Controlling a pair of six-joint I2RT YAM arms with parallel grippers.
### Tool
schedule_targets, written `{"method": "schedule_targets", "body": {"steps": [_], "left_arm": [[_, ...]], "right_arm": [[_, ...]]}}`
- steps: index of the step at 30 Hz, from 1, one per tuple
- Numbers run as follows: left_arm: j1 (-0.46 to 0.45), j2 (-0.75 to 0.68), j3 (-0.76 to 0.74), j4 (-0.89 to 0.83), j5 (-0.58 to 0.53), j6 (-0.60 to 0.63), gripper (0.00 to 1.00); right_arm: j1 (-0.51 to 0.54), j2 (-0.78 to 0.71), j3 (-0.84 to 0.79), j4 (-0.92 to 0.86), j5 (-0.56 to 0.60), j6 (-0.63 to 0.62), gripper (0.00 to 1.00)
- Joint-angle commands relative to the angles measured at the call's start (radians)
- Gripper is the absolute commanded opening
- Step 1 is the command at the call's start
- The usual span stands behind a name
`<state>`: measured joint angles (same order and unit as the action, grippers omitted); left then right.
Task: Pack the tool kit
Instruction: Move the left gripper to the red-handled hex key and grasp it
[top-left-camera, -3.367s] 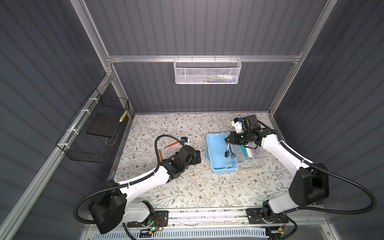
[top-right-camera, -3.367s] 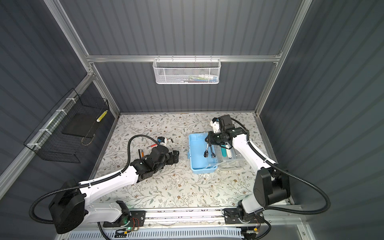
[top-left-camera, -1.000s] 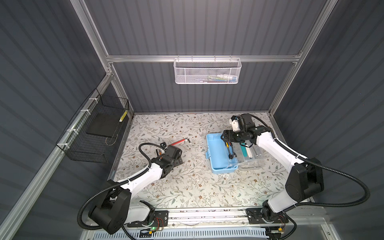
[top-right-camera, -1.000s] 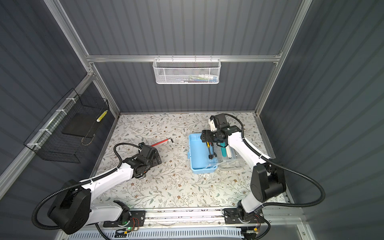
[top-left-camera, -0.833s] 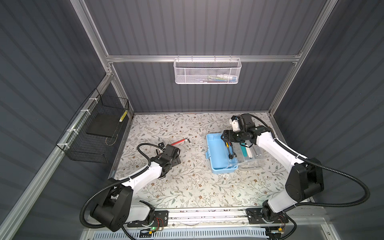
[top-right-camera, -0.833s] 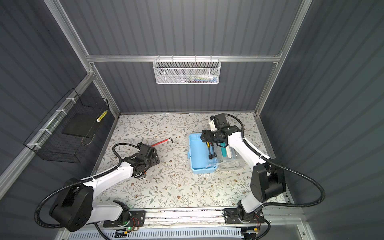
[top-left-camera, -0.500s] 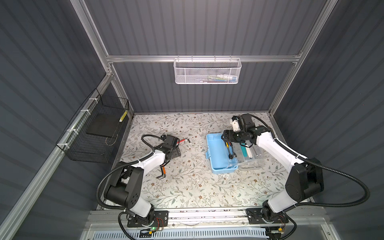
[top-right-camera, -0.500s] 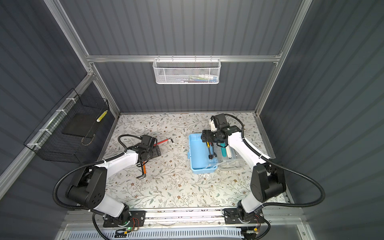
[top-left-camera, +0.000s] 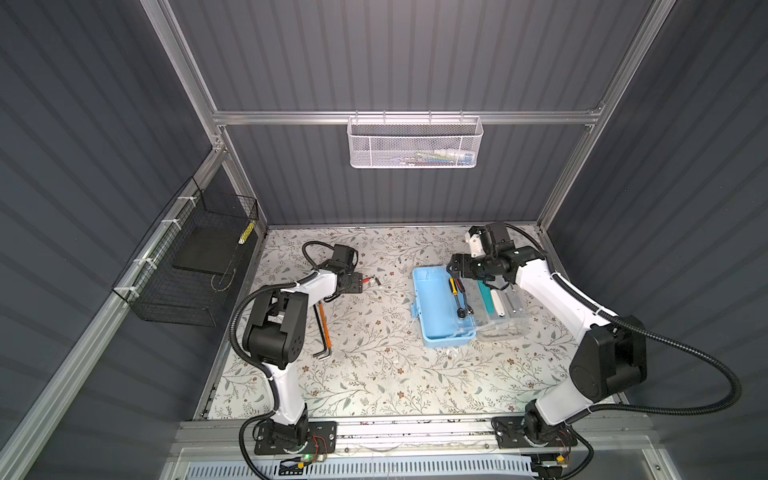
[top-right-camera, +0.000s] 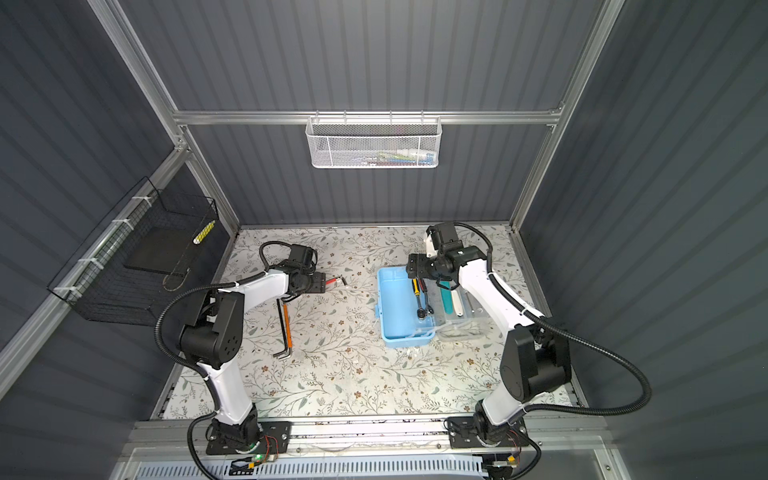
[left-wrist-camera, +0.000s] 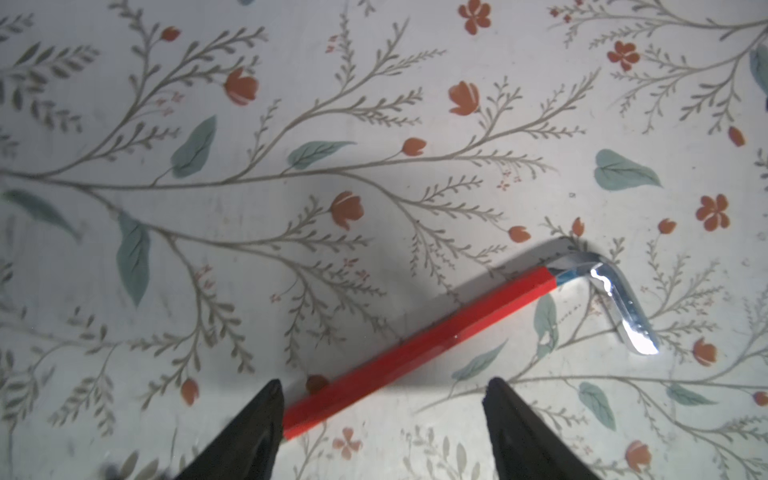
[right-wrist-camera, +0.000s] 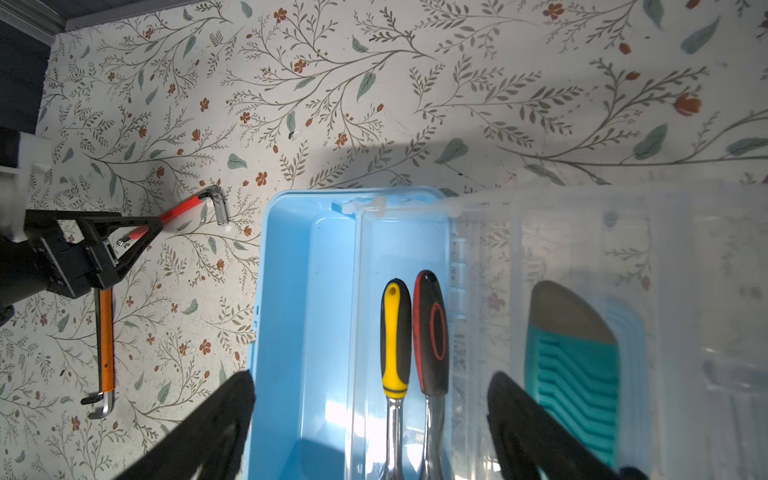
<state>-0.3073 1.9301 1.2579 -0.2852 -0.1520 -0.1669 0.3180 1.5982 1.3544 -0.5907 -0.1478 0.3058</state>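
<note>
The tool kit (top-left-camera: 432, 307) lies open on the right half of the bench (top-left-camera: 374, 365), long axis from 12 to 6 o'clock in both top views, clear lid (top-left-camera: 505, 318) folded out at 3 o'clock, and my right end effector (right-wrist-camera: 371, 375) hangs spread over its far end, holding nothing. My left end effector (left-wrist-camera: 384, 382), also spread, is well apart at the kit's 9 o'clock, with the tail of the red hex key (left-wrist-camera: 419, 345) between its jaws, and this key points to about 2 o'clock, toward the kit. An orange hex key (top-left-camera: 324, 328) lies at its 6 o'clock on the flowered bench, inside dark ribbed walls (top-left-camera: 395, 62).
</note>
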Motion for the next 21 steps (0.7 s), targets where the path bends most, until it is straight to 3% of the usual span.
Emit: {"method": "schedule_targets", "body": {"steps": [1, 7, 10, 14, 21], "left_arm": [[0.008, 0.056, 0.053, -0.081, 0.037, 0.168, 0.73], [0.017, 0.109, 0.091, -0.102, 0.070, 0.277, 0.70], [0.019, 0.136, 0.125, -0.136, 0.118, 0.308, 0.64], [0.018, 0.151, 0.130, -0.162, 0.175, 0.334, 0.53], [0.019, 0.149, 0.088, -0.190, 0.199, 0.319, 0.22]], "right_arm": [[-0.009, 0.016, 0.020, -0.030, 0.012, -0.016, 0.89], [-0.028, -0.004, -0.003, -0.030, 0.008, -0.013, 0.90], [-0.037, -0.009, -0.009, -0.031, 0.008, -0.011, 0.90], [-0.043, -0.023, -0.009, -0.039, 0.012, -0.007, 0.90], [-0.061, -0.057, -0.050, -0.023, 0.014, 0.004, 0.91]]}}
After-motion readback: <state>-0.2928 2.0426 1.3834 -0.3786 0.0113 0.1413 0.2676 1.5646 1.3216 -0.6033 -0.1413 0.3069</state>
